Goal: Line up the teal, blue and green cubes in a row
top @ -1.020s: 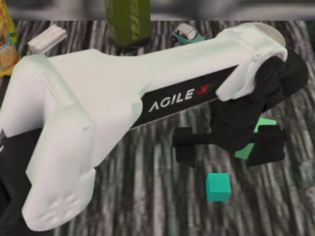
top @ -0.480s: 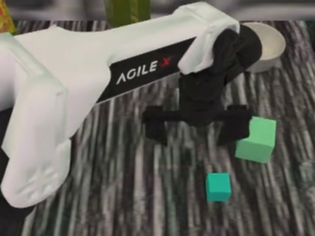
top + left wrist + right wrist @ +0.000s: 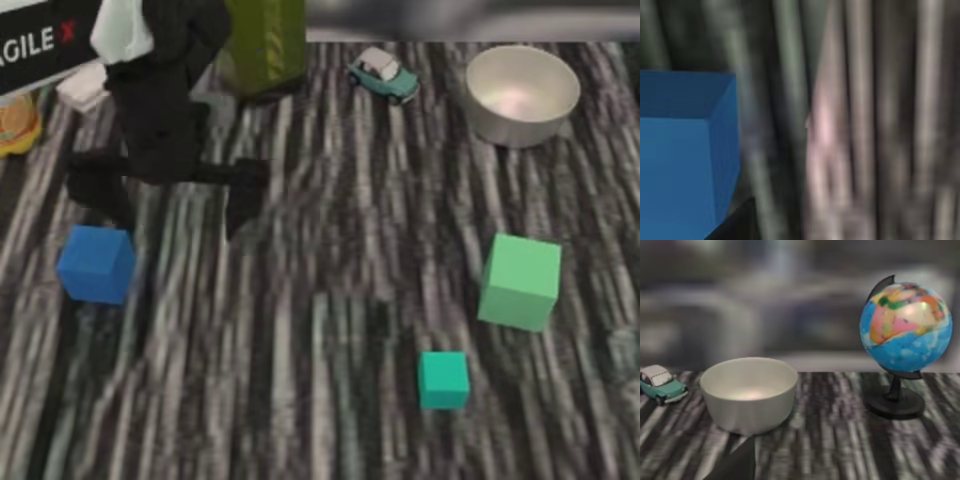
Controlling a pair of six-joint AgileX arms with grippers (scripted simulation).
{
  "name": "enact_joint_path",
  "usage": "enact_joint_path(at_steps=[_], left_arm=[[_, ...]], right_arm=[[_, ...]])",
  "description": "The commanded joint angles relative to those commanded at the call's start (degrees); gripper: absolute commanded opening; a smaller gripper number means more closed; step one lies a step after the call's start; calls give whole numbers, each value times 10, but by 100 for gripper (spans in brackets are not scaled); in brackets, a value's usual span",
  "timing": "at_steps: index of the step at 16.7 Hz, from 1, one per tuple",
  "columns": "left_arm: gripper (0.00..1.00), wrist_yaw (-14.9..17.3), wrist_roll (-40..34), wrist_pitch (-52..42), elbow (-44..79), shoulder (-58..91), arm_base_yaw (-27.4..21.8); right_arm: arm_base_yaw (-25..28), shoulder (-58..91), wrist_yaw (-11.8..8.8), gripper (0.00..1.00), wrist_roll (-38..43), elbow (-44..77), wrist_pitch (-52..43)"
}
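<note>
Starting at the left side of the striped table (image 3: 330, 330), the blue cube (image 3: 96, 263) is found resting flat on the surface, near the left edge. The left gripper (image 3: 168, 195) is positioned above the table just beyond the blue cube, toward the far side and slightly to its right; its two dark fingers are spread wide apart, with nothing between them. One fingertip is seen close to the cube's far upper corner, but contact cannot be confirmed from above. In the left wrist view, the blue cube (image 3: 685, 155) is shown close up against the striped surface.

Behind the left gripper, a white block (image 3: 85, 85) and an orange-yellow object (image 3: 15, 125) are located at the far left edge. The olive-green bottle (image 3: 262, 45) is placed upright at the far edge, right of the gripper.

Toward the middle, the teal toy car (image 3: 383, 74) is located at the far edge. The teal cube (image 3: 443, 379) is positioned on the near part of the table, right of centre, well apart from the blue cube.

Farther right, the green cube (image 3: 520, 281) is located near the teal cube, right of it and farther back, not touching it. The white bowl (image 3: 521, 95) is placed at the far right. In the right wrist view, a globe (image 3: 904, 335) is shown beside the bowl. The right gripper is not visible from above, and the state of its jaws cannot be told.
</note>
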Motion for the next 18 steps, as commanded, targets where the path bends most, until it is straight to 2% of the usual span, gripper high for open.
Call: enact_joint_path(at_steps=[3, 6, 13, 18], left_arm=[[100, 3, 102, 21, -51, -33, 92], [100, 4, 149, 35, -79, -55, 139], [100, 4, 152, 44, -85, -51, 141], [100, 5, 153, 142, -144, -14, 143]], right_arm=[[0, 0, 0, 100, 0, 0, 0], [0, 0, 0, 100, 0, 0, 0], [0, 0, 0, 100, 0, 0, 0], [0, 0, 0, 100, 0, 0, 0]])
